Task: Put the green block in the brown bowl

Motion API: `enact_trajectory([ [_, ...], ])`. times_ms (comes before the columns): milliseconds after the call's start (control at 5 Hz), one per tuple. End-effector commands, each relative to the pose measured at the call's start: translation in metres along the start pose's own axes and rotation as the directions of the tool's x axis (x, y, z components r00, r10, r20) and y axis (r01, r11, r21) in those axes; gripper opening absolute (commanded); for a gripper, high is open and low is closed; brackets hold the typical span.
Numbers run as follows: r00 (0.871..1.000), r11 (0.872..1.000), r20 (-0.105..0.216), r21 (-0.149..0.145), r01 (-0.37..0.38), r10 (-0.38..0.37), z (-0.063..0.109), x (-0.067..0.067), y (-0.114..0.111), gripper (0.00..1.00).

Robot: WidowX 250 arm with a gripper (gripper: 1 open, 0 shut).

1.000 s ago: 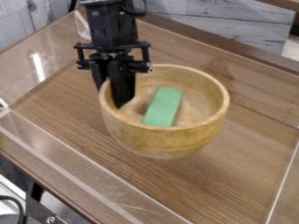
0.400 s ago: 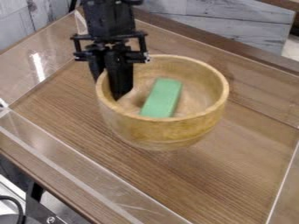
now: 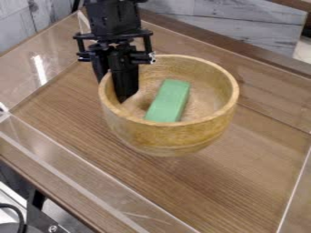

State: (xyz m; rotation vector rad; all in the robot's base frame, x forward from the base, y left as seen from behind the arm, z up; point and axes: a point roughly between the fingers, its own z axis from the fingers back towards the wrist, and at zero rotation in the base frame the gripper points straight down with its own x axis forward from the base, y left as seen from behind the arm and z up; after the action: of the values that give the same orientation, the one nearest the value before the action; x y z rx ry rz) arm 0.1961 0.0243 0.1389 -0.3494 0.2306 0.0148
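The brown bowl is held up by my gripper just above the middle of the wooden table, wide, with a thick rim. The green block lies flat inside it, slightly right of the bowl's centre and pointing away from me. My black gripper comes down from above at the bowl's left side. Its fingers straddle the left rim, one inside the bowl and one outside. The gripper is shut on the rim with the bowl's wall between the fingers, a short gap left of the block.
A clear plastic sheet or low wall runs along the front-left of the table. A pale stone-patterned wall stands behind. Dark cables and hardware sit below the front-left corner.
Over the last second the gripper and the bowl with the block shifted a little toward the back left. Since the last earlier frame almost nothing has moved.
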Motion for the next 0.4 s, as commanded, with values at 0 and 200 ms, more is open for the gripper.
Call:
enact_trajectory([
  [0,0.996,0.999,0.07,0.016,0.047,-0.048,0.0139,0.001,-0.0062,0.0],
  [200,0.996,0.998,0.07,0.015,0.059,-0.06,0.0126,0.0004,-0.0067,0.0],
])
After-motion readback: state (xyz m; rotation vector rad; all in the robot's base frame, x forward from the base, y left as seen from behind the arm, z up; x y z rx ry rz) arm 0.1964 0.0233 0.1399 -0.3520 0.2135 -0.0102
